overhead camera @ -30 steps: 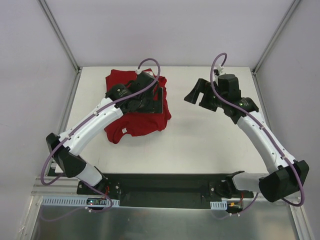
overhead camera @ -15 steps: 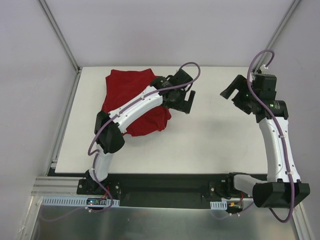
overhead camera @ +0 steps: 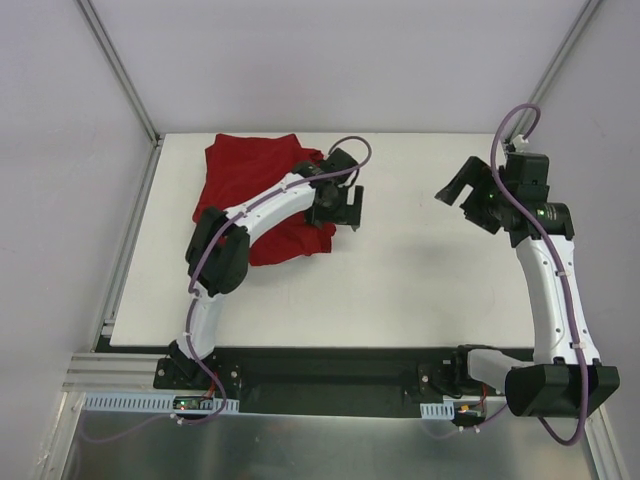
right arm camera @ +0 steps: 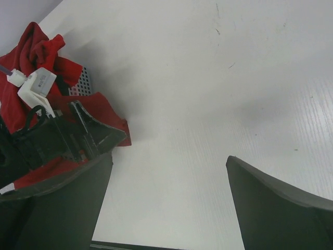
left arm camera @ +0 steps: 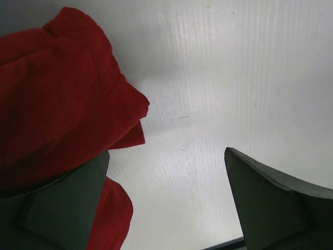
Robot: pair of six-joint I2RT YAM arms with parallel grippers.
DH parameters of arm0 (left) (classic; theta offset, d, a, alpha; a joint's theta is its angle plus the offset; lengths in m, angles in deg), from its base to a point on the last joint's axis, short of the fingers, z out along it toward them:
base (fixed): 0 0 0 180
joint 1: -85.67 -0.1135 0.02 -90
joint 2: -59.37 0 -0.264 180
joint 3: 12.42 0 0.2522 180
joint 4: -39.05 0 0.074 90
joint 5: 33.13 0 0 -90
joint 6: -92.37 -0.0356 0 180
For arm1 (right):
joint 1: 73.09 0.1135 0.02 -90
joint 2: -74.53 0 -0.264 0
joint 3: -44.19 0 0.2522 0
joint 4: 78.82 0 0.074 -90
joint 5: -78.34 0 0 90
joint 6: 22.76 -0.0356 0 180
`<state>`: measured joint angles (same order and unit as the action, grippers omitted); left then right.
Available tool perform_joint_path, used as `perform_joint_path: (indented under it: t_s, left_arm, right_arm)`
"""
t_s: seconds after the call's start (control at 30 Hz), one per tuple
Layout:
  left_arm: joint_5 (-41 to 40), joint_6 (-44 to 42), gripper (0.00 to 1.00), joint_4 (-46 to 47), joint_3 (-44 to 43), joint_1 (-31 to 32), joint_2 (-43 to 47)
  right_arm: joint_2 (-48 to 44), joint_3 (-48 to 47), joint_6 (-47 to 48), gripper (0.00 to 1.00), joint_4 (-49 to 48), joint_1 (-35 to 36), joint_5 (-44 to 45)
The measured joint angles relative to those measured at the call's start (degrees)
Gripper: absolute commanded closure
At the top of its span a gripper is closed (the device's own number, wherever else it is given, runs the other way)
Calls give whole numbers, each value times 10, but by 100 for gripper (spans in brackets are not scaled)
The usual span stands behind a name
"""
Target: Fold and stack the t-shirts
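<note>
A heap of deep-red t-shirts (overhead camera: 250, 185) lies at the back left of the white table (overhead camera: 400, 280). No blue shirt shows. My left gripper (overhead camera: 345, 215) hangs open and empty at the heap's right edge, just above the table. In the left wrist view the red cloth (left arm camera: 57, 104) fills the left side, beside and partly behind my left finger (left arm camera: 57, 208). My right gripper (overhead camera: 458, 190) is open and empty over bare table at the back right, well away from the heap. In the right wrist view the red cloth (right arm camera: 31, 57) and the left gripper (right arm camera: 78, 138) show at the far left.
Metal frame posts (overhead camera: 120, 70) rise at the table's back corners. The black mounting rail (overhead camera: 320, 375) runs along the near edge. Grey walls close in the left, back and right.
My left gripper swung right past the red heap's edge, then drew back a little toward it. My right arm pulled right and straightened. The heap has spread flatter.
</note>
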<state>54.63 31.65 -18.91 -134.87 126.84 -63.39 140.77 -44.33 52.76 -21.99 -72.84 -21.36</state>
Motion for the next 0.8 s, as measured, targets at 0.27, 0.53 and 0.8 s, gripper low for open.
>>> perform_joint_path:
  t_s: [0.27,0.53,0.8]
  left_arm:
    - [26,-13,4,86,148,-98,83]
    - [82,-64,4,124,176,-233,97]
    - [76,-74,4,122,55,-324,11]
  right_arm:
    - [28,0,-5,4,-8,23,8]
    - [73,-29,-21,4,-8,69,30]
    - [114,-84,-29,4,-10,112,57]
